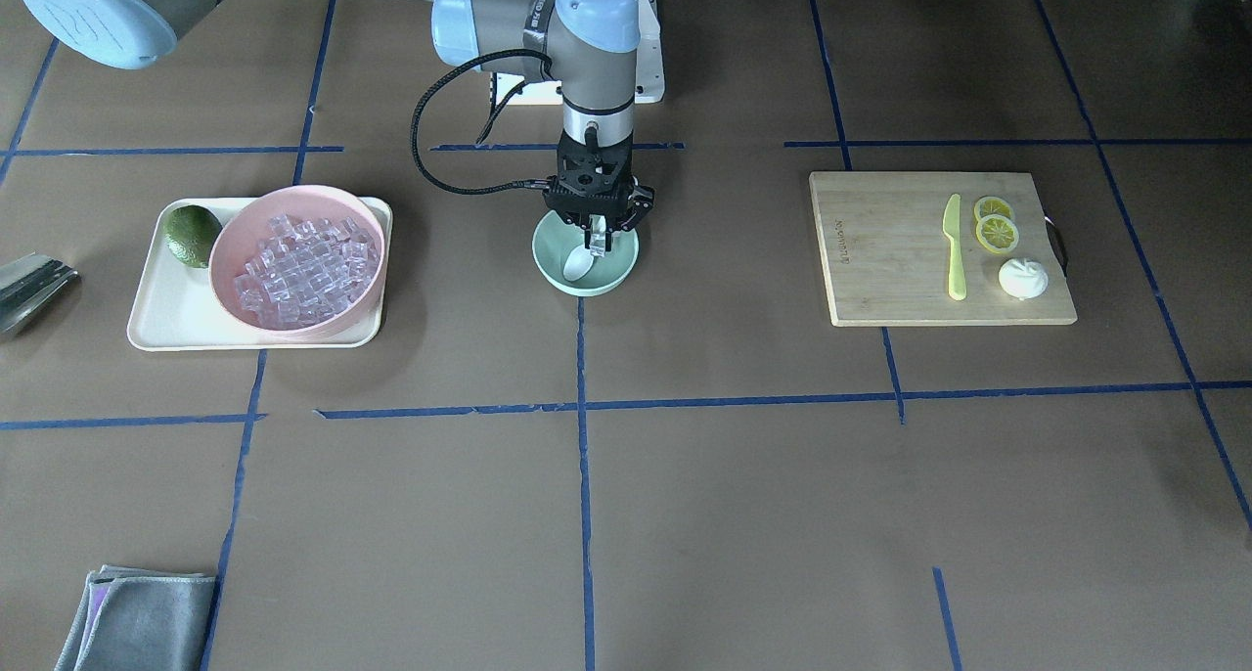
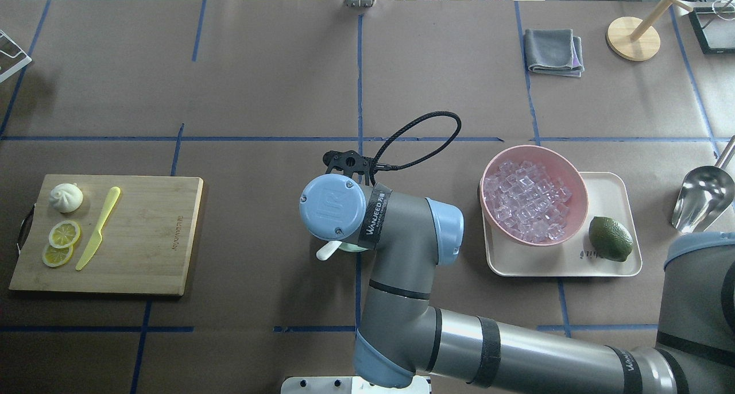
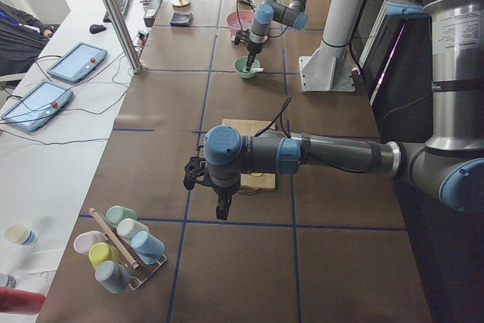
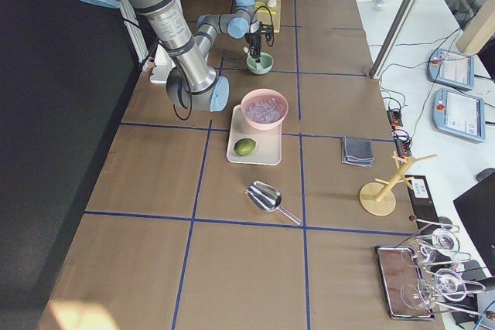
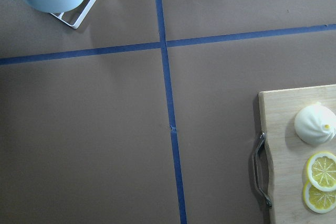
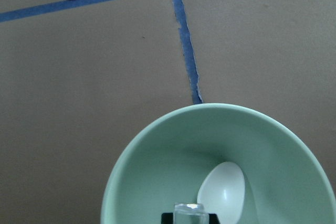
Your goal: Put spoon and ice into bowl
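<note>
The mint-green bowl point(image 1: 551, 262) stands at the table's middle. The white spoon point(image 1: 579, 264) lies in it, scoop down in the right wrist view point(image 6: 223, 190), with its handle end poking out over the rim point(image 2: 327, 251). My right gripper point(image 1: 598, 244) hangs straight down into the bowl point(image 6: 152, 166), shut on one clear ice cube point(image 6: 188, 214). More ice point(image 1: 305, 265) fills the pink bowl point(image 1: 227, 250). My left gripper point(image 3: 220, 208) hovers over bare table past the cutting board's end. It shows only in the exterior left view, so I cannot tell whether it is open or shut.
The pink bowl sits on a cream tray point(image 1: 156, 324) with an avocado point(image 1: 192, 235). A cutting board point(image 1: 880, 270) holds a yellow-green knife point(image 1: 954, 246), lemon slices point(image 1: 996, 227) and a bun point(image 1: 1023, 278). A metal scoop point(image 2: 697, 196), grey cloth point(image 1: 137, 617) and cup rack point(image 3: 121, 249) lie further off.
</note>
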Motion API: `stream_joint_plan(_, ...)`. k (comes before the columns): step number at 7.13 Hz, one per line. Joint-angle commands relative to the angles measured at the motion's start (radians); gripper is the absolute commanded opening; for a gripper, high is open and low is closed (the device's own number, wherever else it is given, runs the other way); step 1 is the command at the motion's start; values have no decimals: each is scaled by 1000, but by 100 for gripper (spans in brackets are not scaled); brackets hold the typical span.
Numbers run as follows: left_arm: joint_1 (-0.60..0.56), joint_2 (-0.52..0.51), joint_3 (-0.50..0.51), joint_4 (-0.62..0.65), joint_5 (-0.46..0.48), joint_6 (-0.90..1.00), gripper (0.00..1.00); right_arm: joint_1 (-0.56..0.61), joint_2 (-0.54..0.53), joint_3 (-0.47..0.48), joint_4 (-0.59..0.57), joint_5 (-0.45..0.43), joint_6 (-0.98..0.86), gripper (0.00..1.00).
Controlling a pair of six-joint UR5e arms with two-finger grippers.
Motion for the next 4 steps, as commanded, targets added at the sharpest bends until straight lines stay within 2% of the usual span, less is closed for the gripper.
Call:
stream_joint_plan(1,1,0,1,0,0,-2,100,0,-4,6,3,0,-5,67)
stream_joint_plan(2,1,-1,1,0,-2,-2,100,4,-6,21,1,6,-12,99)
stream_joint_plan(4,3,-1,0,0,-3,-15,100,35,2,46,-5,18,-27,100)
